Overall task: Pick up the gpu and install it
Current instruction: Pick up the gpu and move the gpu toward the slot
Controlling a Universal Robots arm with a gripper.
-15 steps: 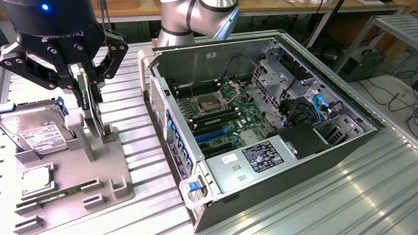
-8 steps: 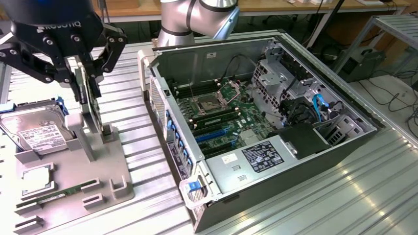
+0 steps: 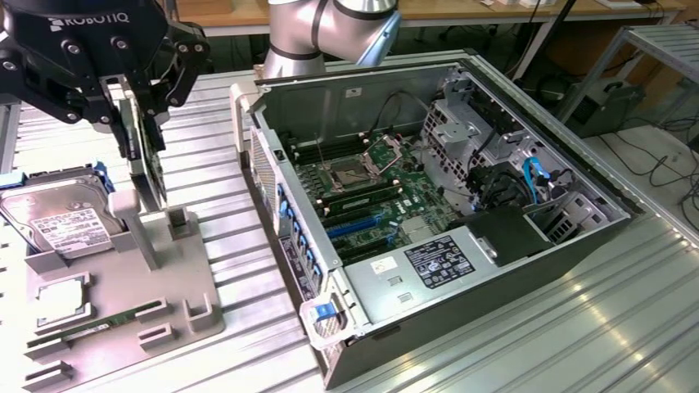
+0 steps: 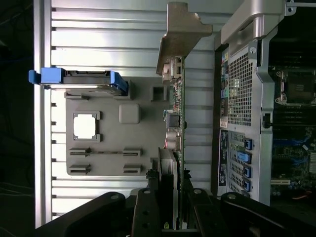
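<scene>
Black gripper (image 3: 133,110) fingers are pinched on the gpu (image 3: 147,168), which stands thin and on edge between them. In the wrist view the gripper (image 4: 170,212) clamps one end of the green card (image 4: 177,123), and the card's long axis runs away from the fingers to the silver bracket (image 4: 180,34) at its far end. The card hangs over the grey tray (image 3: 186,327) near the counter (image 3: 611,327) edge on the exterior view's left, its lower part close to the tray's upright posts; I cannot tell whether it has cleared them. Beside it on the tray stands the hard drive (image 3: 60,217) in its blue holders, and nearer the counter's front edge lie a square processor chip (image 3: 60,299) and a narrow RAM stick (image 3: 98,323). The open computer case (image 3: 327,90) lies on its side toward the exterior view's right of the gripper, just beside the tray, with the motherboard (image 3: 372,196) facing up and a blue expansion slot (image 3: 355,223) on it. I judge that the case's raised wall, with its vents and blue ports (image 4: 242,89), stands between the held card and that board, while loose cables, a blue lead (image 3: 532,176) and the metal drive cage crowd the case's far side.
</scene>
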